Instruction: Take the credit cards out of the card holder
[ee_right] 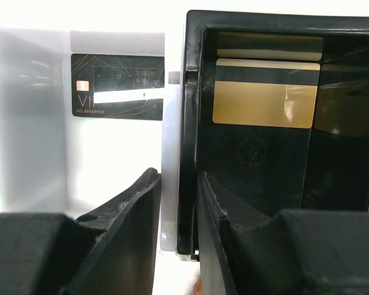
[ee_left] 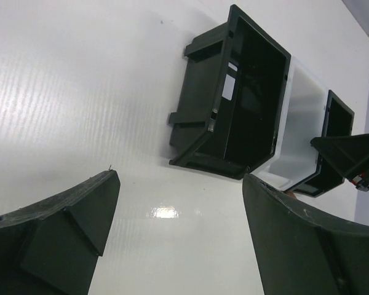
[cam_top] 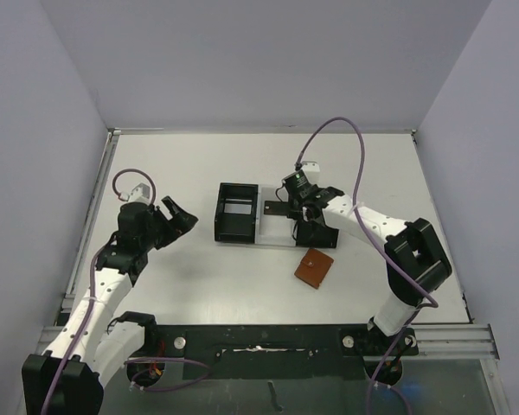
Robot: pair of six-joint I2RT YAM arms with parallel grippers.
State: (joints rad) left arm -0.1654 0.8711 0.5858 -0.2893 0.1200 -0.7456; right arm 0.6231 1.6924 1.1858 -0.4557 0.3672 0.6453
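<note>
The card holder [cam_top: 315, 267], a small reddish-brown wallet, lies flat on the table just in front of the tray's right end. One gold-tan credit card [ee_right: 262, 103] rests inside the tray's right black compartment [ee_right: 332, 153], and a second tan edge shows just beyond it. My right gripper [ee_right: 177, 175] straddles the wall between the white and the right black compartment, with its fingers closed against that wall. In the overhead view the right gripper [cam_top: 304, 216] hides that compartment. My left gripper [ee_left: 179, 178] hangs open over bare table left of the tray, holding nothing.
The three-compartment tray [cam_top: 236, 212] stands mid-table, with black bins at both ends and a white one between. A small black VIP card [ee_right: 118, 94] lies in the white compartment [ee_right: 31, 123]. Grey walls enclose the table on three sides.
</note>
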